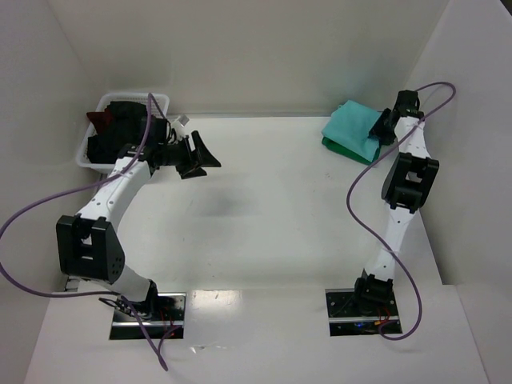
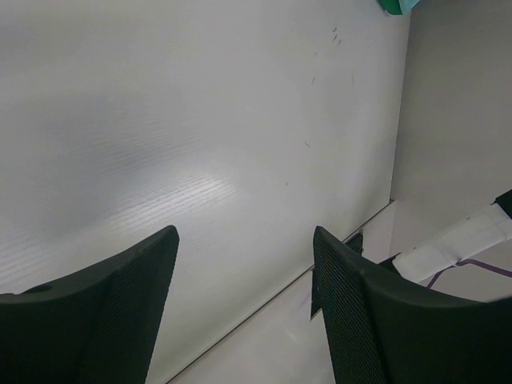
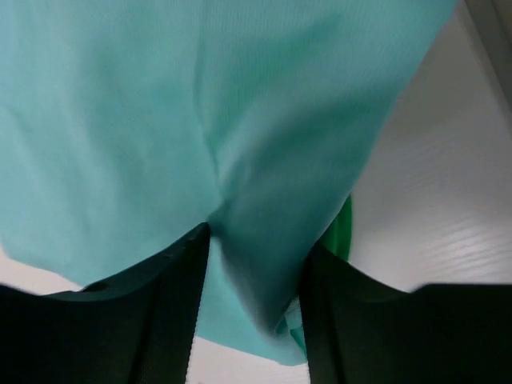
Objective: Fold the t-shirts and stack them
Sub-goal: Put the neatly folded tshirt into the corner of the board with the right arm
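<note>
The light teal t-shirt (image 1: 350,128) lies folded at the upper right of the top view, on the far right corner of the white bench (image 1: 264,208), with the darker green t-shirt (image 1: 334,146) under it and showing along the pile's lower edge. The right end effector (image 1: 382,126) is down on the right-hand side of that teal shirt. In its wrist view its two dark fingers (image 3: 172,304) stand partly spread, with a ridge of teal cloth lying in the gap between them and a strip of green peeking out at the right. Whether the pads press the cloth cannot be told. At the upper left of the top view the white lattice basket (image 1: 90,144) holds the black t-shirt (image 1: 120,120) and the dark red t-shirt (image 1: 98,120). The left end effector (image 1: 200,156) hangs just right of the basket, over bare bench, spread wide and holding nothing.
</note>
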Available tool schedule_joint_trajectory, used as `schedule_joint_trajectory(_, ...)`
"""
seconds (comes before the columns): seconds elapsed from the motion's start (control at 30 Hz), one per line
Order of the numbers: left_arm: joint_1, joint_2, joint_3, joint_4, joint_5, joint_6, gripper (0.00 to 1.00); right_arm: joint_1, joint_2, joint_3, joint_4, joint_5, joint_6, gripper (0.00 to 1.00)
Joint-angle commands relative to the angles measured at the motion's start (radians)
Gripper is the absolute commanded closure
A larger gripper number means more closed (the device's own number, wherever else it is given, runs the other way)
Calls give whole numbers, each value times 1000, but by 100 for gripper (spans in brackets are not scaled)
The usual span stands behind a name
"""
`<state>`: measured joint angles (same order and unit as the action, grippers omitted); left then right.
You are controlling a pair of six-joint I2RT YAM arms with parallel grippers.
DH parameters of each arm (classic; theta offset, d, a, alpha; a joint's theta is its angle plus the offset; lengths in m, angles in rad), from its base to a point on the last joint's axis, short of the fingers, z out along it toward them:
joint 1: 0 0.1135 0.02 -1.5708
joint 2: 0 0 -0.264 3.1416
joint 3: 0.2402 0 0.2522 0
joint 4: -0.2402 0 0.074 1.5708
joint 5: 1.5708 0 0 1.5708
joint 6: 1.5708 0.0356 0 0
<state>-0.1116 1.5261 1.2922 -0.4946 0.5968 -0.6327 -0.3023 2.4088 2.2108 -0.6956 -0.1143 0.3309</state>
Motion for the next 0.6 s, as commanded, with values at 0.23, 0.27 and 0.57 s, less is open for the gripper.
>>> schedule_joint_trajectory(0.23,6,17,102,-1,-25,30,24,83,-246,-10,42,215,-78,0)
schedule_joint_trajectory(0.27,6,17,122,-22,-43,56,24,101,-264,-10,32,246,-78,0)
schedule_joint_trajectory(0.57,6,-90,268,-93,-525,162,18,218,-574,-259,137,147,-15,0)
